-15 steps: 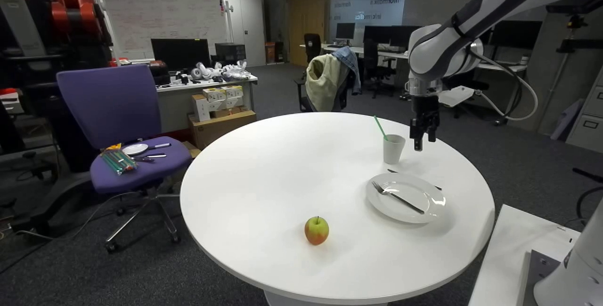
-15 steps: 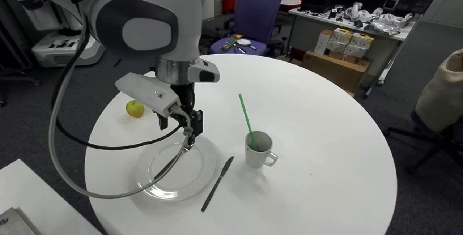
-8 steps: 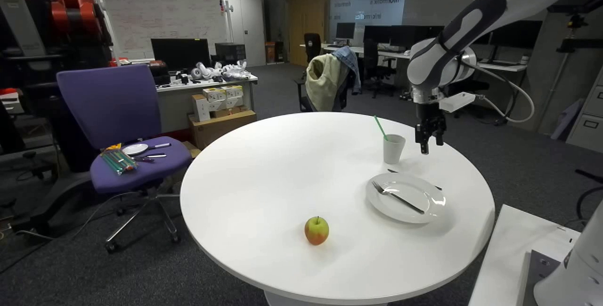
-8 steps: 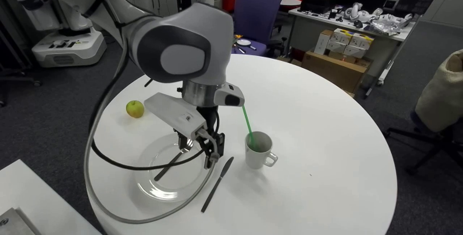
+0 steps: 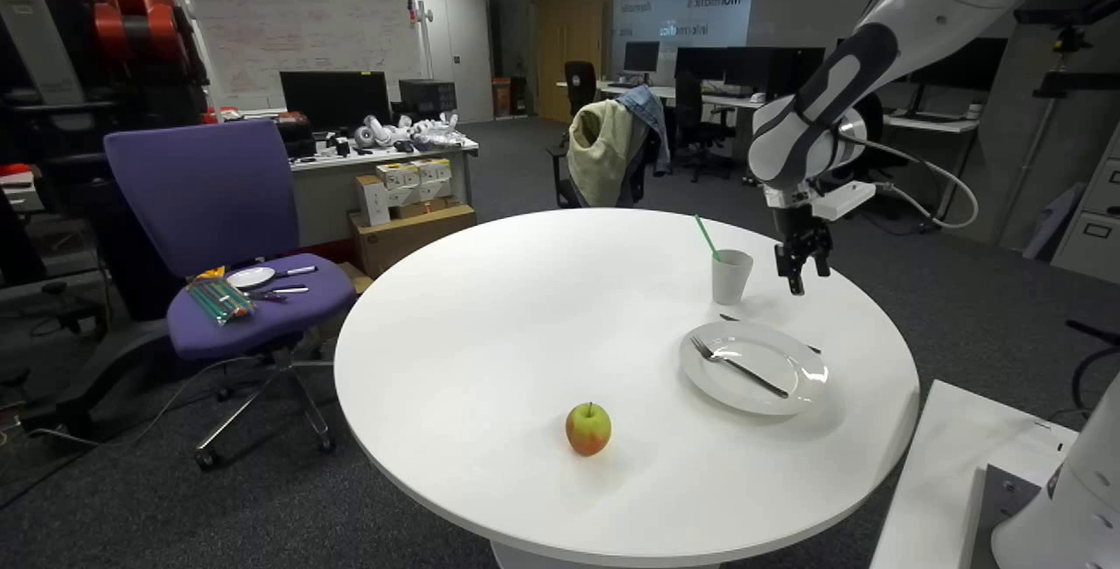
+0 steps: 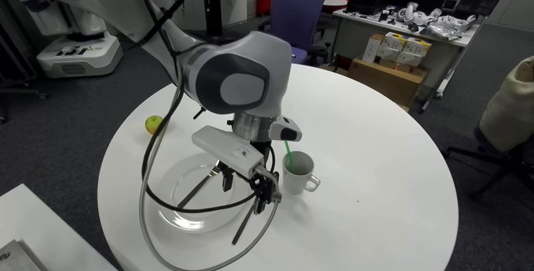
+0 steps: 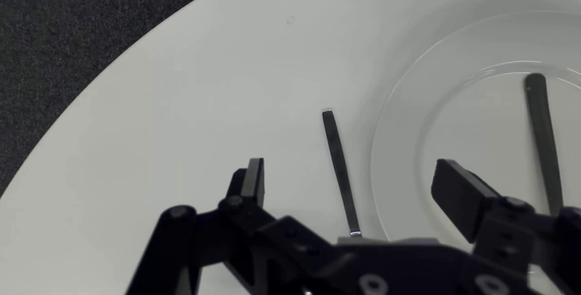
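Lower than a second ago, your gripper point(image 6: 243, 196) hangs above the knife point(image 7: 339, 163), which lies beside the plate point(image 7: 395, 163); its fingers point(image 7: 458, 193) stand spread wide, holding nothing. If you descend off-centre, one fingertip could strike the plate's rim.

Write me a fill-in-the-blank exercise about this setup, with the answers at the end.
The fork rests on the plate, but the knife lies on the ____.
The straw in the mug is coloured ____.
Of the plate and the mug, only the ____ has a handle.
The gripper holds nothing, its jaws not shut but ____.

Missing words: table; green; mug; open.
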Motion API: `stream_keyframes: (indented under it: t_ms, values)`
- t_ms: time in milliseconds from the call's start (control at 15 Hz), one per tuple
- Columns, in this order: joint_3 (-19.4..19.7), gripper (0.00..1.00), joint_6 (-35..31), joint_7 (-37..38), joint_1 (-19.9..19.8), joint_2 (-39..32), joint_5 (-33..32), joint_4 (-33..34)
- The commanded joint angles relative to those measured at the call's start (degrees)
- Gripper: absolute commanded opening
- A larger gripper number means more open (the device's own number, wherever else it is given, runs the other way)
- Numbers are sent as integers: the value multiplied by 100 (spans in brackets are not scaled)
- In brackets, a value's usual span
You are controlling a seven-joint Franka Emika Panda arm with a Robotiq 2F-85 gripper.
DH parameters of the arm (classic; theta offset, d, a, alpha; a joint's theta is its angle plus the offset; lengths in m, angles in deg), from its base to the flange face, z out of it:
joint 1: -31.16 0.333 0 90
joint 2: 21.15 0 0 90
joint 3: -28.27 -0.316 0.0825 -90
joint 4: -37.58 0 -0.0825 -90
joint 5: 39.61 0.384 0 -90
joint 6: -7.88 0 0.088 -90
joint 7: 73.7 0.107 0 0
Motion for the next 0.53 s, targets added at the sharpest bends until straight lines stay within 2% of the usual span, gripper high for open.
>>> stream_keyframes:
  t_ms: [0,267,467]
  values:
    - [-80,100,23,20,-77,-18,-26,33]
    - [-80,100,31,20,-77,-21,-27,45]
    - [-50,100,-144,140,-25,-243,-305,102]
